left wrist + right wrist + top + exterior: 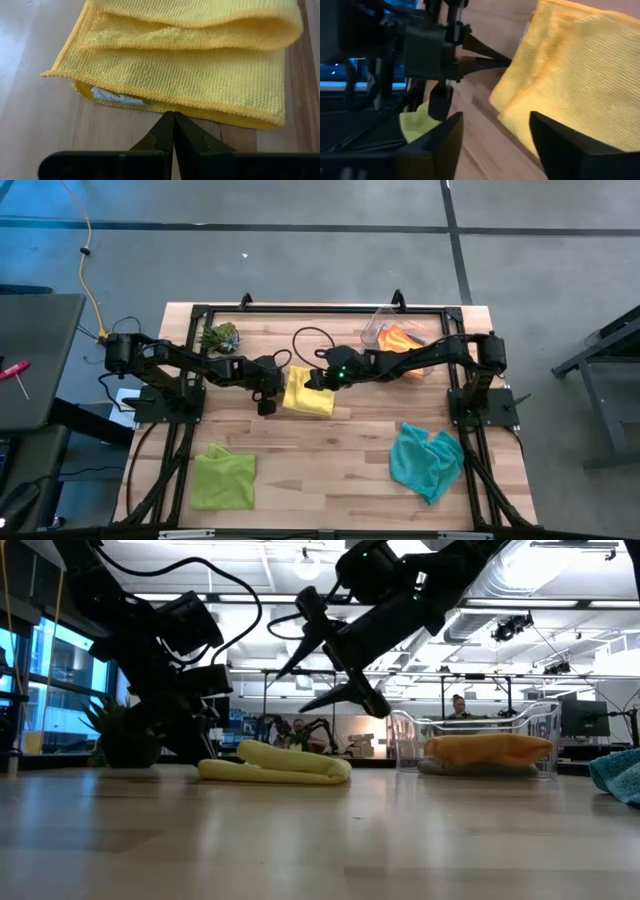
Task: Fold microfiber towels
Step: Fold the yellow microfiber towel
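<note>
The yellow towel [308,394] lies folded in several layers on the table's middle; it also shows in the low view [275,765]. My left gripper [173,116] is shut, low at the towel's left edge, its tips at the edge of the bottom layer. My right gripper [328,668] is open and empty, hovering above the towel's far right part, clear of it. The lime green towel [222,477] lies rumpled at the near left and the teal towel [427,460] at the near right. The orange towel [400,338] lies in the clear bin, on something grey [470,769]. My left gripper's shut fingertips [170,122] slant down from the table's left and meet the yellow towel's left edge [165,106] at the bottom layers. Whether they press on it or only stand against it, I cannot tell. The towel lies flat on the table.
A clear plastic bin [385,330] stands at the far right. A small green spiky plant [220,337] stands at the far left. A black cable [305,340] loops behind the towel. Bare wood lies between the lime green and teal towels.
</note>
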Controlling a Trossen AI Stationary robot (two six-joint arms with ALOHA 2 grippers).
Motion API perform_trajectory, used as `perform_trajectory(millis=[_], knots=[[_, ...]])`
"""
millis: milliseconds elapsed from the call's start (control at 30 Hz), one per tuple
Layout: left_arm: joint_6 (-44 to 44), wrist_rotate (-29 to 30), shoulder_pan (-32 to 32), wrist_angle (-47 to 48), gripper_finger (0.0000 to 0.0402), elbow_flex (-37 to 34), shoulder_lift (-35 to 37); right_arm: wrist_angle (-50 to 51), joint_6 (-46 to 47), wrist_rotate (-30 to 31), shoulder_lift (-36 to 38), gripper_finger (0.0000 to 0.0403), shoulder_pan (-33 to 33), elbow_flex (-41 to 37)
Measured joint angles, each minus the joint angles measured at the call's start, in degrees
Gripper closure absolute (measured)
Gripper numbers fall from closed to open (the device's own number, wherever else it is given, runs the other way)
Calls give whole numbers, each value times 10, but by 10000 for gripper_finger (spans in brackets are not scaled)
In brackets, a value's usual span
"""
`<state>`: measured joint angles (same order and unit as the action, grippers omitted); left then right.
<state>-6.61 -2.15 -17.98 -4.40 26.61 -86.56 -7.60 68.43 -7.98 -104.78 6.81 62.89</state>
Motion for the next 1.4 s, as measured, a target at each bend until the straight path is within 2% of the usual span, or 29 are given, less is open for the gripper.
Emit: perform_trajectory(millis=[133, 300, 433, 700, 833, 1000, 1133, 1233, 1333, 1400], knots=[[0, 0, 0, 0, 402, 0, 0, 19, -52, -10, 17, 147, 11, 0], [3, 8, 1, -1, 402, 0, 0, 84, -97, -19, 34, 144, 16, 0], [4, 10, 0, 2, 402, 1, 0, 135, -85, -23, 32, 144, 13, 0], [-18, 20, -50, 158, 401, 26, 83, 183, -99, 2, 32, 144, 9, 0], [61, 12, -88, 195, 400, 26, 132, 245, -149, 37, 56, 144, 12, 0], [187, -62, -98, 179, 374, 27, 179, 364, -220, 65, 86, 149, 12, 0], [245, -76, -64, 157, 333, 28, 201, 404, -245, 64, 95, 196, 3, -21], [287, -74, -35, 144, 292, 28, 206, 379, -212, 56, 117, 270, -5, -76], [357, -75, -12, 123, 244, 28, 202, 319, -156, 47, 155, 362, -14, -140], [394, -80, -1, 98, 212, 28, 194, 266, -124, 46, 184, 390, -20, -179]])
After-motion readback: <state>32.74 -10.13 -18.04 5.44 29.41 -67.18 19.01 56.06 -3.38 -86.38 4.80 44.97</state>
